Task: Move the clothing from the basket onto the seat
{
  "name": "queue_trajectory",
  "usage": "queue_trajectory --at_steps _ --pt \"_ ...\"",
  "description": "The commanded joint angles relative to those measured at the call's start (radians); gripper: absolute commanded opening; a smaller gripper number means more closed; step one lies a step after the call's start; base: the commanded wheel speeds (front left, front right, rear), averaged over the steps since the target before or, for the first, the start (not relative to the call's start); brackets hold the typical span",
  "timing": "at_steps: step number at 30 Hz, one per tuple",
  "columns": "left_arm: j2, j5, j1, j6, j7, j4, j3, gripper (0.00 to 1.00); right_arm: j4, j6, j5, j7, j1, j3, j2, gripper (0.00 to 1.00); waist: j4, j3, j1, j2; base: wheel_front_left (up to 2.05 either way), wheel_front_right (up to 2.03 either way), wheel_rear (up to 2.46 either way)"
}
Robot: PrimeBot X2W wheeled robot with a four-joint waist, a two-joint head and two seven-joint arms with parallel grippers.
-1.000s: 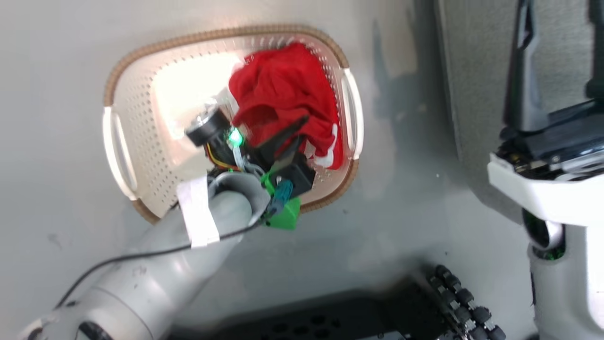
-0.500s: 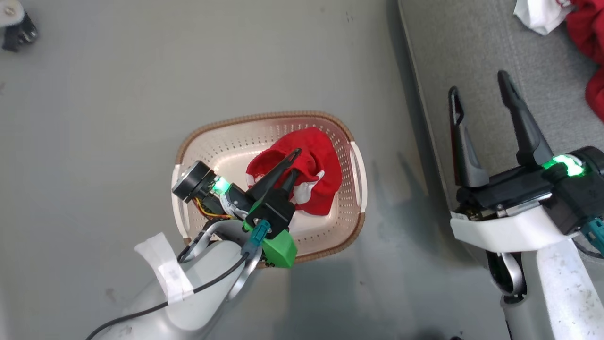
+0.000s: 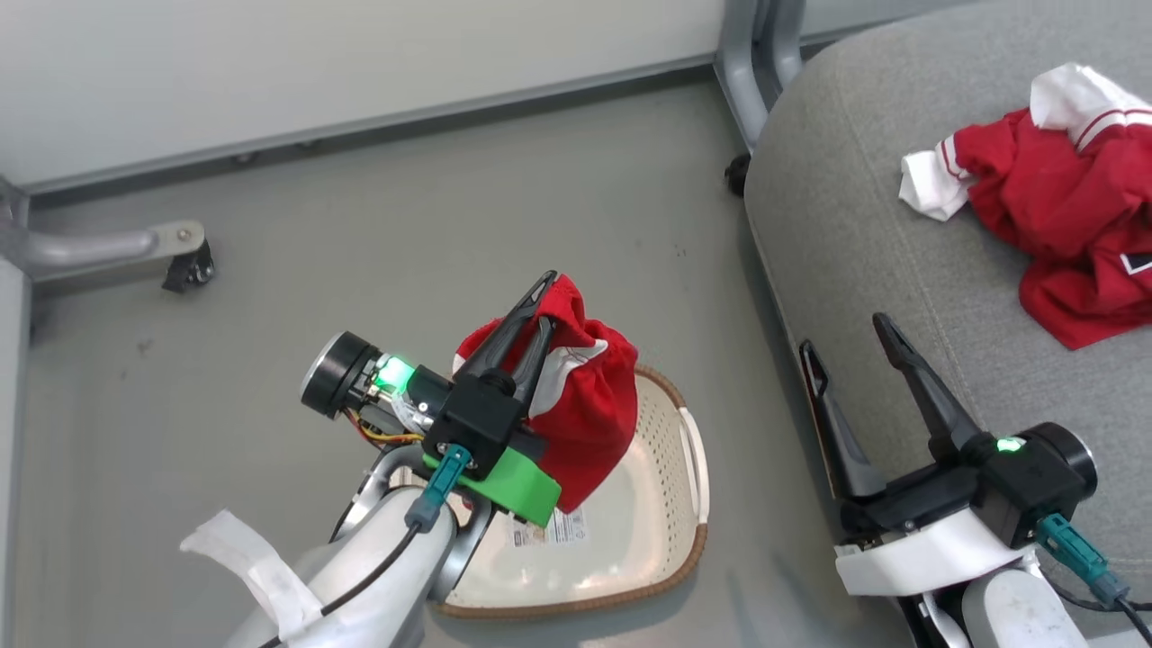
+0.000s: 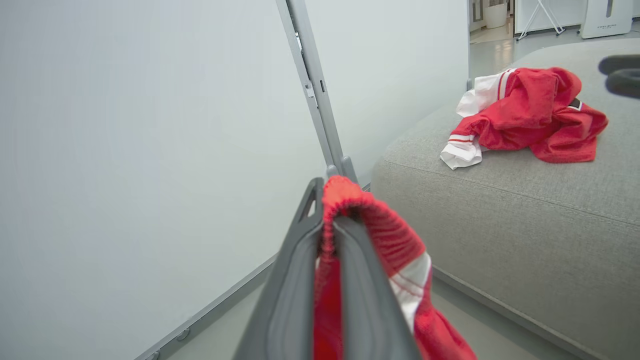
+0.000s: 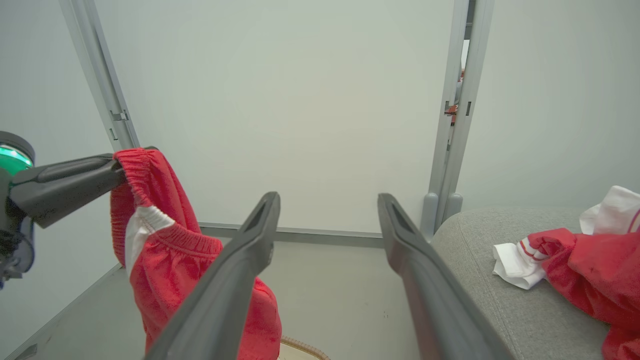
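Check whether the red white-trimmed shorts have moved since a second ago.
Yes: judged against the cream perforated plastic basket, the shorts have risen off its floor and now hang from the shut left tool.

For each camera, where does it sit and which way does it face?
Head view: on the head, looking down at floor, basket and seat; left gripper and right gripper show.
Left wrist view: on the left wrist, facing wall and seat; left gripper shut on shorts.
Right wrist view: on the right wrist, facing wall; its open gripper, plus left gripper.
Shared: red top on seat.
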Motion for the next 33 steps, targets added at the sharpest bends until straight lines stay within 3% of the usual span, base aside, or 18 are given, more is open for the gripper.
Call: queue_trajectory --at_steps 1,9,20,29,33 --pt "0.005 0.009 0.024 0.0 -0.001 -0.018 0.008 0.0 0.006 -0.001 0.008 -0.002 0.025 0.007 -0.008 1.0 0.005 -0.126 0.0001 0.0 0.0 0.0 0.0" --pt "-0.018 0.018 0.037 -0.028 -0.001 -0.09 0.031 0.0 0.038 -0.001 0.053 -0.002 0.048 0.102 -0.023 1.0 -0.002 -0.152 0.0001 0.0 0.0 0.0 0.0" --pt "-0.087 0.04 -0.026 -0.078 -0.001 -0.172 -0.001 0.0 0.16 -0.001 0.147 -0.002 -0.069 0.305 -0.021 1.0 0.03 -0.109 0.0001 0.0 0.0 0.0 0.0" --pt "-0.114 0.041 -0.06 -0.102 -0.001 -0.202 -0.032 0.0 0.349 -0.001 0.092 -0.002 -0.107 0.3 -0.016 1.0 0.059 -0.085 0.0001 0.0 0.0 0.0 0.0" --pt "-0.113 0.039 -0.066 -0.104 -0.001 -0.203 -0.033 0.0 0.376 -0.001 0.085 -0.002 -0.117 0.285 -0.006 0.99 0.063 -0.074 0.0001 0.0 0.0 0.0 0.0"
